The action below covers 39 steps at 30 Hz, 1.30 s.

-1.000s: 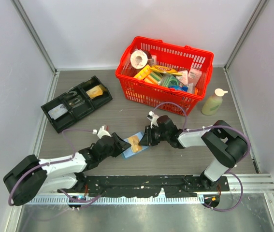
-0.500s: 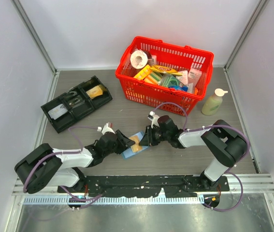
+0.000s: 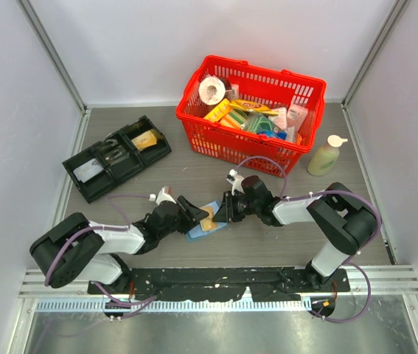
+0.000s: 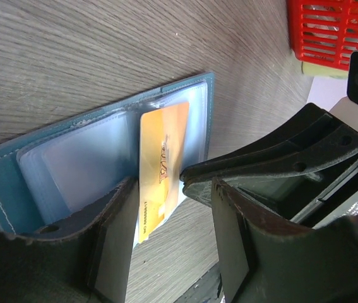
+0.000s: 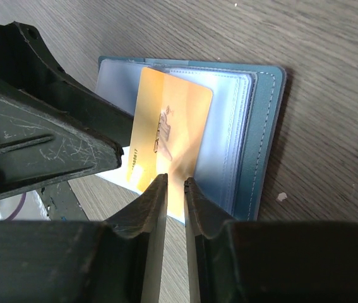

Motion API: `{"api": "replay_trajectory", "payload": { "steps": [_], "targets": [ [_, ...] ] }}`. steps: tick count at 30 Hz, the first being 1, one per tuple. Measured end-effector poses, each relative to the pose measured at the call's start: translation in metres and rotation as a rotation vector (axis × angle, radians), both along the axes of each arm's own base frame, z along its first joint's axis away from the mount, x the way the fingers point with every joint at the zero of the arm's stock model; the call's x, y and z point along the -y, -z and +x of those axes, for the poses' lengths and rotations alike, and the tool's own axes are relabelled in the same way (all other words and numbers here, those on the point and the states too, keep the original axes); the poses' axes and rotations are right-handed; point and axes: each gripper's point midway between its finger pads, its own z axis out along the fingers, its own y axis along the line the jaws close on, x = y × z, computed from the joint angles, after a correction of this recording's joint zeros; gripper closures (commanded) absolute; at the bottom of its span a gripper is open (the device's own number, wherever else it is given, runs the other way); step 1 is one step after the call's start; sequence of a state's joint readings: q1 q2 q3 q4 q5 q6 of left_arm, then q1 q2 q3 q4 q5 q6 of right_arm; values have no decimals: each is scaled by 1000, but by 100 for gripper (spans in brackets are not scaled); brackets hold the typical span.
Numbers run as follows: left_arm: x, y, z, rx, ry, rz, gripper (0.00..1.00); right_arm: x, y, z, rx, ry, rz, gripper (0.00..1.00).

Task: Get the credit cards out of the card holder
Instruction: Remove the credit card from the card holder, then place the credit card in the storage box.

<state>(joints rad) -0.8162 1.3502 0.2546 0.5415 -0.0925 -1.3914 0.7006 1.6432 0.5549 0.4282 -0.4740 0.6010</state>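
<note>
The blue card holder (image 3: 194, 234) (image 4: 71, 167) (image 5: 262, 136) lies open on the table between both arms. An orange credit card (image 3: 207, 219) (image 4: 161, 161) (image 5: 171, 123) sticks halfway out of a clear pocket. A pale edge shows under its free end. My left gripper (image 3: 195, 213) (image 4: 172, 249) is open, one finger (image 4: 112, 243) over the holder's edge and the card's end just inside the gap. My right gripper (image 3: 222, 212) (image 5: 175, 188) hovers over the card's opposite end, its jaws shut to a thin slit with nothing in it. The two grippers almost touch.
A red basket (image 3: 220, 144) full of goods stands behind, with a pale bottle (image 3: 325, 156) to its right. A black compartmented tray (image 3: 76, 183) with small items sits at the back left. Grey walls close in the table on both sides.
My left arm has slid right, up to the holder, and its jaws have widened. The right arm, the holder and the card have stayed put.
</note>
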Motion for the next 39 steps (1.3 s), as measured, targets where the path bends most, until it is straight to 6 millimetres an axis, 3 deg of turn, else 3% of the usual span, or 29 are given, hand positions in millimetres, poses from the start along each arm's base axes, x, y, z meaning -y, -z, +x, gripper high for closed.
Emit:
{"api": "replay_trajectory", "payload": {
  "steps": [13,22,26,30,34,39],
  "targets": [
    [0,9,-6,-20,13,-13,99,0,0,0,2,3,5,78],
    [-14,-12,-14,39,37,35,100,1,0,0,2,5,7,76],
    [-28,-22,-18,73,53,123,100,2,-1,0,4,6,2,68],
    [-36,-50,-17,153,102,213,100,13,-8,-3,27,7,-42,57],
    [-38,-85,-14,262,180,295,100,23,-31,-6,103,-7,-61,46],
    [-30,-120,-19,395,362,375,100,28,-106,-3,344,-54,9,36]
  ]
}}
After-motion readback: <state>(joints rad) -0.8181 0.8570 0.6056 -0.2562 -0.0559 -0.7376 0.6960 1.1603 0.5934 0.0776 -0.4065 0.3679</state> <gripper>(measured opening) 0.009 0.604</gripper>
